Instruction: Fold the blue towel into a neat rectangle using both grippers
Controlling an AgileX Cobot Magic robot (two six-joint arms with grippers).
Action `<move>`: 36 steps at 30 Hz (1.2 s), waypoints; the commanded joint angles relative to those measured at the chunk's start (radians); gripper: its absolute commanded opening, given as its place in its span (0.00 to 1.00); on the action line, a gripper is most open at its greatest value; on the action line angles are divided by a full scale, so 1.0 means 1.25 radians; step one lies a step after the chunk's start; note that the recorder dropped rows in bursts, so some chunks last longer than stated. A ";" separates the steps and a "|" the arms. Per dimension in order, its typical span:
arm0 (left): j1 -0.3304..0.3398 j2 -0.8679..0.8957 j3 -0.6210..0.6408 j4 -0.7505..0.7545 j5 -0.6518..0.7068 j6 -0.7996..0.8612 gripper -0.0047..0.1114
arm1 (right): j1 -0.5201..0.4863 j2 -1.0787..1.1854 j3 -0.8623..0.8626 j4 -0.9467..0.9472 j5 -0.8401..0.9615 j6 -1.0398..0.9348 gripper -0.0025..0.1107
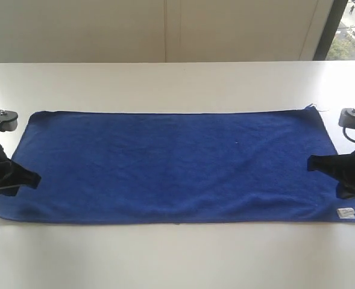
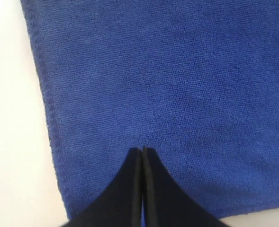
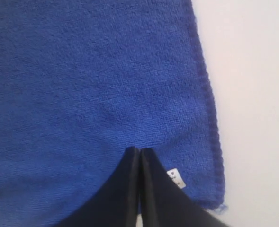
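Towel is lying flat and spread to its full length on the white table, its long edges running left to right in the exterior view. I am holding my left gripper over its left short end and my right gripper over its right short end, each one pointing inward toward the middle of the cloth. Both pairs of my fingers are pressing together, showing only a thin seam between them, and no cloth is sitting caught in either pair. I cannot tell whether my tips are touching the pile or hovering just above it (the wrist views are looking straight down along them). A small white label is showing at the near right corner, just beside my right fingers.
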 commanded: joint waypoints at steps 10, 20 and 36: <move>-0.002 0.030 0.027 -0.002 -0.023 0.001 0.04 | -0.003 0.074 0.013 -0.048 -0.015 0.015 0.02; -0.002 0.030 0.027 -0.002 -0.023 0.001 0.04 | -0.003 0.080 0.013 -0.125 0.013 0.102 0.02; -0.002 -0.026 0.023 -0.018 -0.049 0.001 0.04 | -0.003 0.006 -0.004 -0.118 0.009 0.117 0.02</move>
